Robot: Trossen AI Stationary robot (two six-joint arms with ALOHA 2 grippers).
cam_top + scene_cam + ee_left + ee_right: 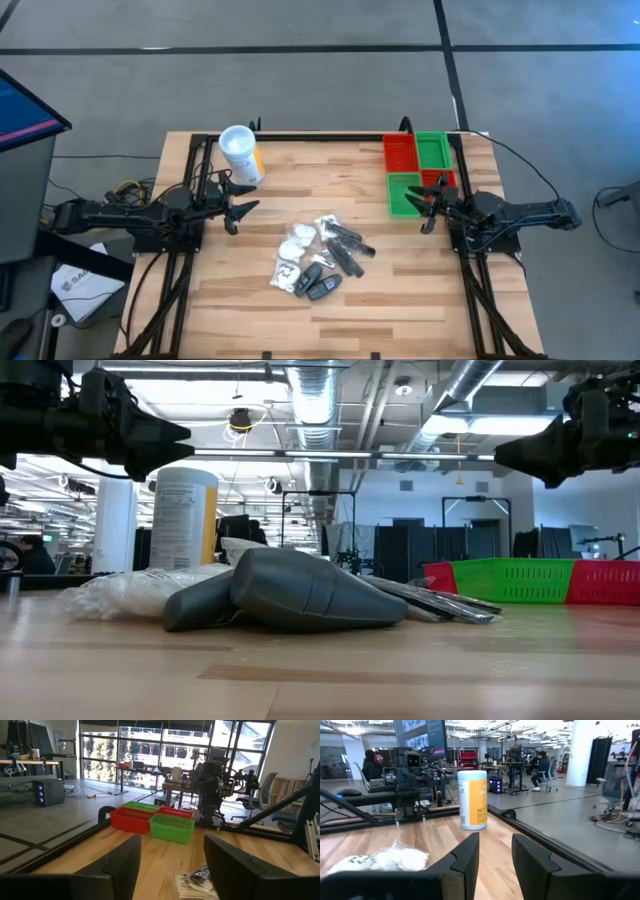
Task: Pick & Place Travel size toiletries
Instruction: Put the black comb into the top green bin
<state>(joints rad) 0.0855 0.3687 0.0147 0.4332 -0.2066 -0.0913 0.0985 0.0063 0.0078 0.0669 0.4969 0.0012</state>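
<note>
At the table's left edge the left gripper [243, 208] hangs above the wood w/ fingers about half open and nothing between them; in its wrist view the two dark fingers [115, 865] frame bare tabletop, w/ the edge of a clear-wrapped packet [196, 882] just past them. At the right edge the right gripper [428, 207] also hangs off the surface, fingers [465, 857] parted by a narrow gap, holding nothing, tips just beside the green bin [404, 195]. Both arms face each other across the table, well apart, w/ the pile between them. The travel size toiletries [320, 258] lie in a loose heap near the table's middle, a bit toward the front: white clear-wrapped packets [297, 240] on the left-arm side, dark grey-black little tubes [345, 248] on the right-arm side & along the front, several touching or overlapping. Low view shows a dark tube [310, 592] lying on its side in front, white packets [130, 592] behind it to the left. None of the items sit in a bin. A white canister w/ yellow label [241, 154] stands upright near the back-left corner, just behind the left gripper. Red & green bins [417, 152] cluster at the back-right corner, touching one another. People sit at desks in the room beyond, seen small in the right wrist view.
</note>
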